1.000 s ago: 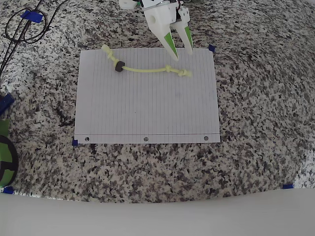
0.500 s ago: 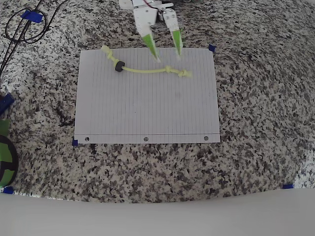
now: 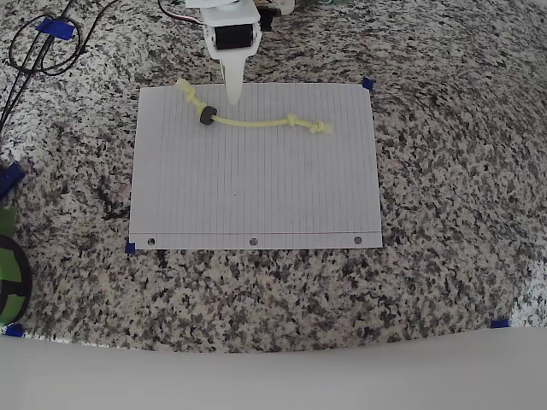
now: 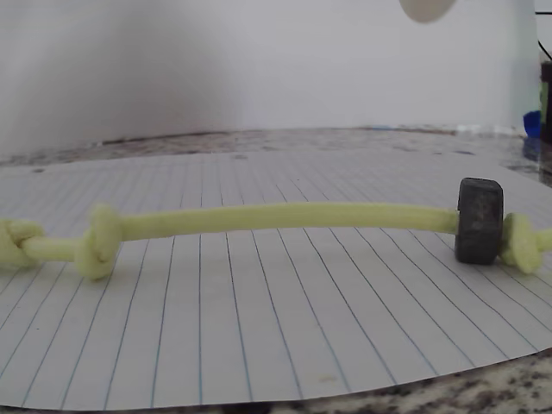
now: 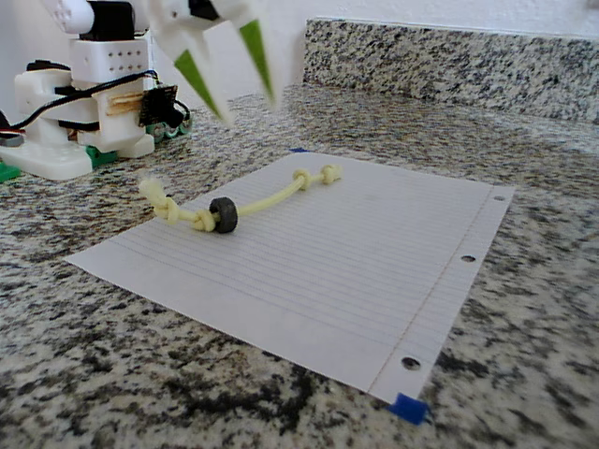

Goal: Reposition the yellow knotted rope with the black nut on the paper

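Observation:
The yellow knotted rope (image 3: 256, 123) lies in a shallow curve across the far part of the paper (image 3: 256, 188), knots at both ends. The black nut (image 3: 206, 116) sits on it near its left end in the overhead view. My gripper (image 3: 232, 96) hovers over the paper's far edge, just behind the nut, and is turned on its side. The fixed view shows the gripper (image 5: 245, 105) open above the rope (image 5: 271, 198) and nut (image 5: 223, 214), holding nothing. Up close in the wrist view, the rope (image 4: 285, 216) crosses the lined paper (image 4: 259, 328) with the nut (image 4: 479, 220) at the right.
Granite counter all around. Black cables (image 3: 43, 43) loop at the far left corner. A green and black object (image 3: 8, 273) sits at the left edge. Blue tape bits (image 3: 367, 84) mark the paper's corners. The arm's base (image 5: 84, 103) stands behind the paper, with a backsplash (image 5: 449, 56) off to the right.
The gripper has swung left along the paper's far edge, from above the right knots to behind the nut, and rolled onto its side. The rope and nut have not moved.

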{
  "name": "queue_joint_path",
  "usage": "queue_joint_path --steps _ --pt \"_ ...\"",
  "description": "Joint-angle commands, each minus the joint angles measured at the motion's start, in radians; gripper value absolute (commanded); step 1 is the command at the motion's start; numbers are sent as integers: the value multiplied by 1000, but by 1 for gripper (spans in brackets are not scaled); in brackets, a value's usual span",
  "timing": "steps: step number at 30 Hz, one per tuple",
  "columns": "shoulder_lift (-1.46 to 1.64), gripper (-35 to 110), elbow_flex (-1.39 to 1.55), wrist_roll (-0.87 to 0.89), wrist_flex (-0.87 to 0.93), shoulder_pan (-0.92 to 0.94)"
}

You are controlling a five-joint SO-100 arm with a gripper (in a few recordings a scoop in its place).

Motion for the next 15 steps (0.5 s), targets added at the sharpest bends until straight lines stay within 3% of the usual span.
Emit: queue_joint_path --steps 1,15 --pt "-74 47 -72 -87 35 61" --pt "-342 47 -138 -273 -26 256"
